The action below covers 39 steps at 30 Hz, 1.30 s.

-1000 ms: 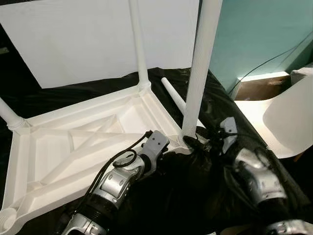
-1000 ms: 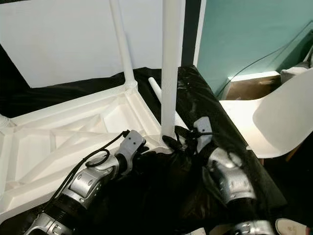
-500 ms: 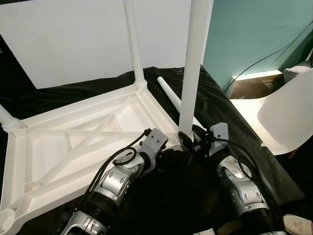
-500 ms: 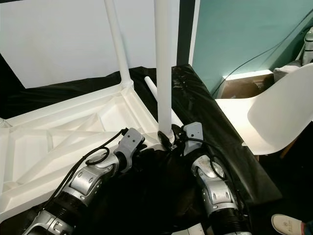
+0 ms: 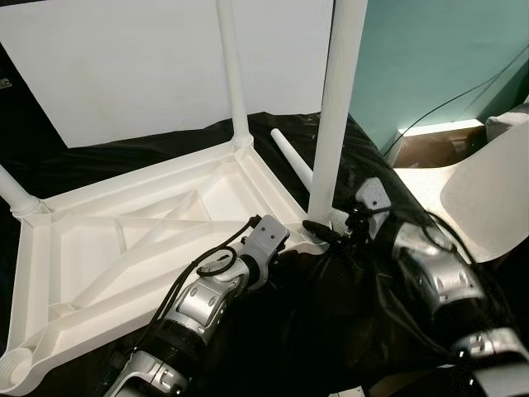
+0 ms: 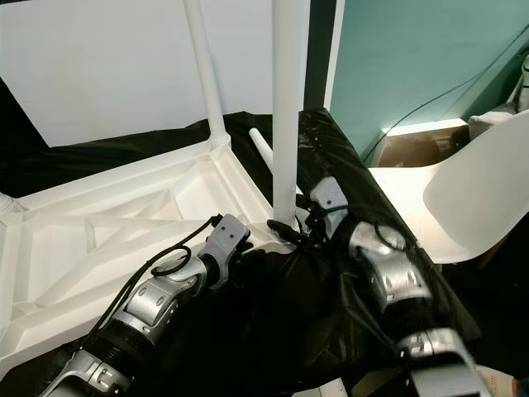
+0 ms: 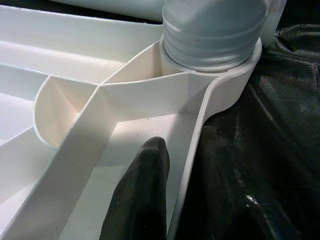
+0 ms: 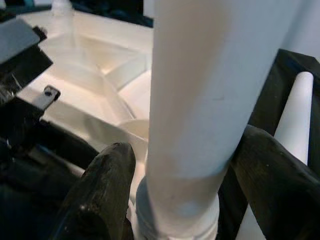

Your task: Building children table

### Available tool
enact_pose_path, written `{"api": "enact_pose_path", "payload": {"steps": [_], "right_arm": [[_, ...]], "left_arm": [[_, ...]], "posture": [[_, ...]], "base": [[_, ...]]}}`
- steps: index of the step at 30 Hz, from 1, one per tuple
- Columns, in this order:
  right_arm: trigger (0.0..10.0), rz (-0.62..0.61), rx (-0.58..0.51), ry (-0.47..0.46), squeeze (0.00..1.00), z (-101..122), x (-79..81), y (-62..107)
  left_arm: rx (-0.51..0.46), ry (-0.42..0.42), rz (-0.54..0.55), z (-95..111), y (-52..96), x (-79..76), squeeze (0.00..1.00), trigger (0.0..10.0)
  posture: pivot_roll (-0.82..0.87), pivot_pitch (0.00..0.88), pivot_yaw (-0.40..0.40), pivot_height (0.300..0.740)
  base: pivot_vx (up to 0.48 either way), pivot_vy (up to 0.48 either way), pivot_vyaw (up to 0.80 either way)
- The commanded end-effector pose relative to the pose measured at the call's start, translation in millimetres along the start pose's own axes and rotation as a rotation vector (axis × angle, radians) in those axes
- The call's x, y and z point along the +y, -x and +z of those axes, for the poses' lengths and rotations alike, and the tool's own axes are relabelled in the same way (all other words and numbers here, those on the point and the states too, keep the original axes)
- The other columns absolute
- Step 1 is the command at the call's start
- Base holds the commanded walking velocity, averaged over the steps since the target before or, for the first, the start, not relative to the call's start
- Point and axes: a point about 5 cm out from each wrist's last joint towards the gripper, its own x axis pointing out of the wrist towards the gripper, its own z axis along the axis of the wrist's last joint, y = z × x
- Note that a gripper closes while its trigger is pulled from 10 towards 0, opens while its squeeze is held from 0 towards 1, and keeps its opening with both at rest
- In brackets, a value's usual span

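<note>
Right jaws: right gripper point(image 8: 182, 185) open around the base of the upright white plastic table leg point(image 5: 337, 116), one black finger point(image 8: 97, 192) on each side, with a gap between the left finger and the leg.
Left jaws: left gripper point(image 7: 187, 187) straddling the rim of the upturned white plastic tabletop point(image 5: 124, 248), one finger point(image 7: 142, 192) inside the frame and the other outside against the black sheet point(image 5: 331, 322); grip on the rim cannot be told for sure.
Upright leg: standing in the near right corner socket point(image 7: 215, 75) of the tabletop.
Tabletop: underside up, ribs showing, lying on the black sheet.
Other legs: second white leg point(image 5: 231, 74) upright at the far corner; third leg point(image 5: 16, 192) at the left corner; loose white leg point(image 5: 291, 157) lying on the sheet just beside the tabletop's right edge.
Surroundings: white board point(image 5: 124, 66) behind; white chair point(image 5: 488, 198) and teal wall point(image 5: 438, 50) to the right.
</note>
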Motion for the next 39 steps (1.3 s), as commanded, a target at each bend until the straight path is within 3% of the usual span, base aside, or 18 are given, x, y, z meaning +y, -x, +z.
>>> {"api": "enact_pose_path", "payload": {"steps": [1,5,6,7,14,17,19,21,22,23,26,30,31,32,33,38,39], "right_arm": [[10.0,0.101,0.033,0.008,0.0,-6,13.7,-10.7],[10.0,0.117,0.046,-0.01,0.0,-8,13.5,-12.4],[0.7,0.127,0.054,-0.047,0.0,-11,13.5,-12.7],[0.0,0.134,0.059,-0.09,0.0,-14,13.4,-12.0],[0.0,0.102,0.057,-0.184,0.0,-22,15.0,-7.1],[0.0,-0.135,-0.034,-0.358,0.0,-32,34.3,-13.5],[0.0,-0.182,-0.061,-0.384,0.0,-32,41.3,-16.5],[0.0,-0.319,-0.145,-0.348,0.0,-24,48.2,-21.7],[0.0,-0.319,-0.145,-0.348,0.0,-24,48.2,-21.7],[0.0,-0.483,-0.16,-0.319,0.0,-24,47.6,-28.2],[0.0,-0.553,-0.159,-0.331,0.0,-23,48.3,-34.1],[0.0,-0.55,-0.171,-0.343,0.0,-18,49.4,-39.9],[6.5,-0.529,-0.167,-0.344,0.0,-16,49.7,-42.7],[10.0,-0.499,-0.165,-0.343,0.0,-14,48.6,-44.2],[10.0,-0.473,-0.166,-0.353,1.0,-13,46.8,-43.8],[10.0,-0.323,-0.144,-0.339,1.0,-12,35.1,-32.5],[10.0,-0.27,-0.128,-0.32,0.21,-13,31.7,-28.6]], "left_arm": [[0.123,0.066,-0.181,-31,-7.0,-22.4,0.0,10.0],[0.121,0.066,-0.179,-30,-7.3,-22.3,0.0,10.0],[0.119,0.068,-0.177,-30,-7.4,-22.4,0.0,10.0],[0.119,0.07,-0.175,-31,-7.1,-22.8,0.0,10.0],[0.125,0.074,-0.173,-35,-5.8,-23.6,0.0,10.0],[0.12,0.081,-0.152,-35,-4.0,-18.4,0.0,10.0],[0.119,0.083,-0.147,-35,-3.6,-17.4,0.0,10.0],[0.128,0.076,-0.157,-36,-3.3,-18.2,0.0,10.0],[0.128,0.076,-0.157,-36,-3.3,-18.2,0.0,10.0],[0.133,0.064,-0.168,-37,-4.2,-20.2,0.0,10.0],[0.13,0.061,-0.172,-35,-5.4,-21.0,0.0,10.0],[0.124,0.058,-0.175,-33,-6.4,-21.1,0.0,10.0],[0.123,0.057,-0.173,-32,-7.1,-20.7,0.0,10.0],[0.122,0.059,-0.171,-32,-7.5,-20.8,0.0,10.0],[0.122,0.06,-0.17,-32,-7.8,-21.1,0.0,10.0],[0.123,0.066,-0.172,-35,-8.1,-23.3,0.0,10.0],[0.123,0.067,-0.172,-35,-8.4,-23.5,0.0,10.0]], "posture": [[-0.03,0.0,0.012,0.74],[-0.02,0.0,0.009,0.74],[-0.02,0.0,0.006,0.74],[-0.02,0.0,0.006,0.74],[-0.02,0.0,0.007,0.74],[0.0,0.0,0.005,0.74],[0.0,0.0,0.005,0.74],[-0.01,0.0,0.011,0.74],[-0.01,0.0,0.011,0.74],[-0.01,0.0,0.019,0.74],[-0.01,0.0,0.022,0.74],[-0.01,0.0,0.02,0.74],[-0.01,0.0,0.019,0.74],[-0.01,0.0,0.014,0.74],[-0.02,0.0,0.012,0.74],[-0.02,0.0,0.009,0.74],[-0.02,0.0,0.007,0.74]], "base": [[0.0,0.0,0.0],[0.0,0.0,0.0],[0.0,0.0,0.0],[0.0,0.0,0.0],[0.0,0.0,0.0],[0.0,0.0,0.0],[0.0,0.0,0.0],[0.0,0.0,0.0],[0.0,0.0,0.0],[0.0,0.0,0.0],[0.0,0.0,0.0],[0.0,0.0,0.0],[0.0,0.0,0.0],[0.0,0.0,0.0],[0.0,0.0,0.0],[0.0,0.0,0.0],[0.0,0.0,0.0]]}}
